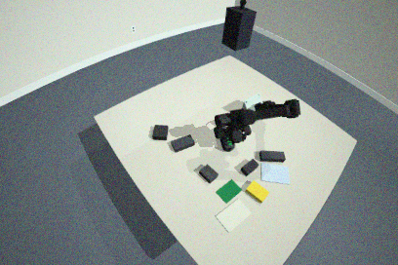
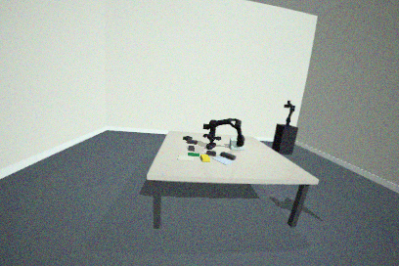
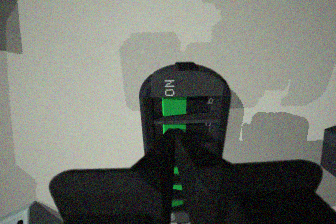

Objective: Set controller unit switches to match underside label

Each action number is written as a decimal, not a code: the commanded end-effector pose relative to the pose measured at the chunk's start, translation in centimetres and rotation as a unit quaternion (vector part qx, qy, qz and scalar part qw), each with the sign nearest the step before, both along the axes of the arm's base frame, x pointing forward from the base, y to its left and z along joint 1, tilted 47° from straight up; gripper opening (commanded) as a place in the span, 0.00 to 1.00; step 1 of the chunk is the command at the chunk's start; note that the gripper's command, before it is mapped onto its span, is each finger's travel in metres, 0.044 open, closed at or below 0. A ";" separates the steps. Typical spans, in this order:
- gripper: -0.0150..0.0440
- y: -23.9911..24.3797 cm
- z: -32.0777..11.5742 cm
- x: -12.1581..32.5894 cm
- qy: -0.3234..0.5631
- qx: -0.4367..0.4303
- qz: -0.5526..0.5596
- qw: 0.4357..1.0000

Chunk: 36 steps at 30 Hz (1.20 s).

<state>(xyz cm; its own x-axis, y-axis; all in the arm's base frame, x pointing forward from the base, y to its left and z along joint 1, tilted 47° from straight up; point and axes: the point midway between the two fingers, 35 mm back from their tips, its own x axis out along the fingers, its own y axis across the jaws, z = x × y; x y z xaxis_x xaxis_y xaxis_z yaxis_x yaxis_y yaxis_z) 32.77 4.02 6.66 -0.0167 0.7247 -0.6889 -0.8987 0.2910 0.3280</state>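
Observation:
The dark grey controller unit (image 1: 227, 145) (image 2: 210, 146) (image 3: 185, 82) sits on the bench under the arm, its switches facing up. In the wrist view, "ON" is printed at its far end, beside the green ends. The farthest switch shows a broad green end (image 3: 174, 106); the one after it is partly covered by the fingertips. Several narrower green patches show farther down past the fingers. My gripper (image 3: 173, 134) is shut and holds nothing. Its tips are over the second switch from the far end; whether they touch it I cannot tell. The underside label is hidden.
Dark blocks (image 1: 160, 132) (image 1: 182, 143) (image 1: 209, 173) (image 1: 250, 167) (image 1: 272, 156) lie around the unit. A green plate (image 1: 228, 191), a yellow block (image 1: 257, 191), a white sheet (image 1: 233, 214) and a light blue sheet (image 1: 275, 173) lie farther off. A pale piece (image 1: 253, 101) is near the arm.

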 end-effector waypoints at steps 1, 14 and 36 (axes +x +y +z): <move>0.25 0.4 -0.3 -0.1 0.002 0.003 -0.002 1.000; 0.25 -1.1 1.0 0.0 0.001 0.001 -0.001 1.000; 0.25 -5.2 0.5 -0.4 0.002 0.001 -0.002 1.000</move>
<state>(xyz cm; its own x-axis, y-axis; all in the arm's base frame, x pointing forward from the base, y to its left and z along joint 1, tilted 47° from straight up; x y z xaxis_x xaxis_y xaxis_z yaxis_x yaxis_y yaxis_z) 32.41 -1.07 7.25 -0.0142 0.7287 -0.6847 -0.8950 0.2961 0.3336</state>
